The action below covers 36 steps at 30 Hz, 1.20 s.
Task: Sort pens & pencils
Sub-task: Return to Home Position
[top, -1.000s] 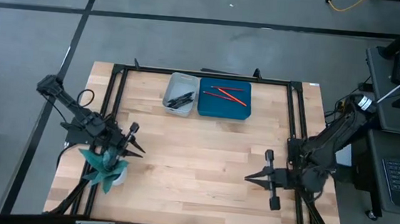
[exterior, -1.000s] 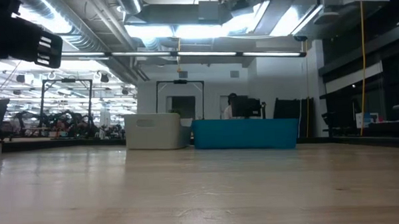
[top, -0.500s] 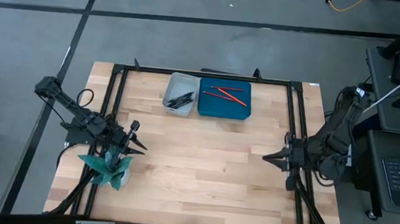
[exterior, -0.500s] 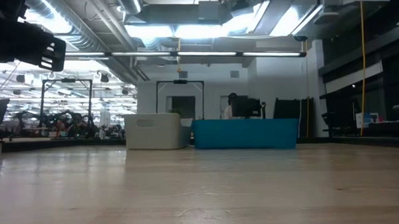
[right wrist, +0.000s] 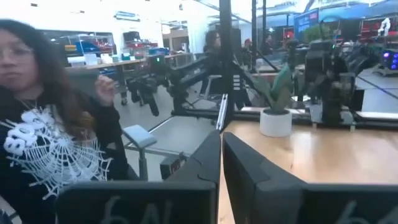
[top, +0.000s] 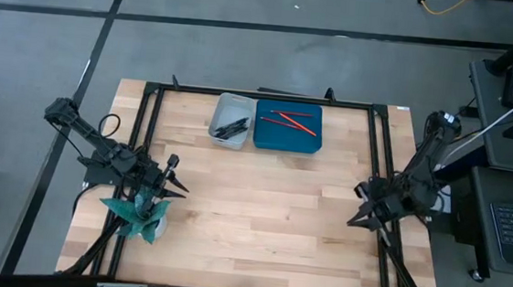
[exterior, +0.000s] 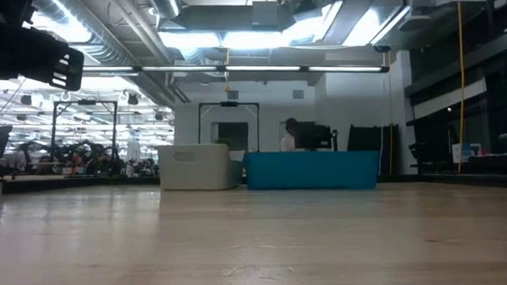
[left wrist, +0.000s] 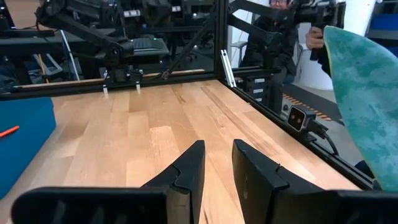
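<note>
We look straight down on a wooden table with a dark robot arm at each side. At the far edge, side by side and touching, sit a gray bin and a blue bin. The pens, black sticks, lie in a loose heap inside the gray bin. The pencils, red-orange sticks, lie crossed inside the blue bin. We see no pen or pencil on the bare wood.

The left gripper hangs over the left side of the table, just beside a teal-green leafy thing. Its fingers stand a little apart, with nothing between them. The right gripper is at the right edge of the table, well apart from both bins. Its fingers are pressed nearly together and grasp nothing. Past it, beyond the table, a person in a dark printed top stands in the room.

We judge the sorting itself finished, and the step in hand to be parking the arms. The next move seems to call only for each arm to settle at rest on its own side, clear of the bins and of the table frame.
</note>
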Each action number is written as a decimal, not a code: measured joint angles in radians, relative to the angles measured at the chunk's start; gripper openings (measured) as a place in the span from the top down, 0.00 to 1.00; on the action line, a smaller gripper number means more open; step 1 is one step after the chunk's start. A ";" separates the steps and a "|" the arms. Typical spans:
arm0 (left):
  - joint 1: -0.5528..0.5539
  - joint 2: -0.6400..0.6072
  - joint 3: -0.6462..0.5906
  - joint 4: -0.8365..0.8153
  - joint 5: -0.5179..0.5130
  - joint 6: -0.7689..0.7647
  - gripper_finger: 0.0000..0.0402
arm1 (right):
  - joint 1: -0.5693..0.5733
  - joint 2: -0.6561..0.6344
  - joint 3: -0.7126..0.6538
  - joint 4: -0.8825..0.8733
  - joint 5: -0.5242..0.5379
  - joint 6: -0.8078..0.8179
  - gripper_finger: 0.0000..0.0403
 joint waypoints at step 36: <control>0.000 0.000 0.000 0.001 0.000 0.001 0.81 | -0.073 0.122 -0.147 0.216 0.119 -0.028 0.95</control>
